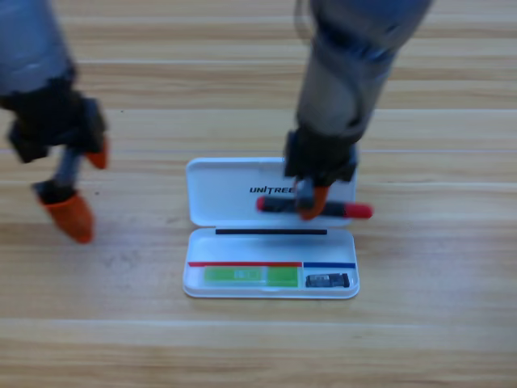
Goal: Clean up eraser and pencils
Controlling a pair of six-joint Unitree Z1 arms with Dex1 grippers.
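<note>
The white case (202, 284) lies open in the middle of the table. In its lower tray the light green block (250, 276) lies at the left. The small black eraser (327, 280) sits at the tray's right end. My right gripper (311, 204) hangs over the case's lid, shut on the black pencil with red ends (279, 205), which lies level across the lid. My left gripper (83, 190) moves at the left of the table with its orange jaws apart and nothing between them.
The wooden table (436, 323) spreads around the case on all sides. The right arm (347, 73) comes down from the top edge over the lid.
</note>
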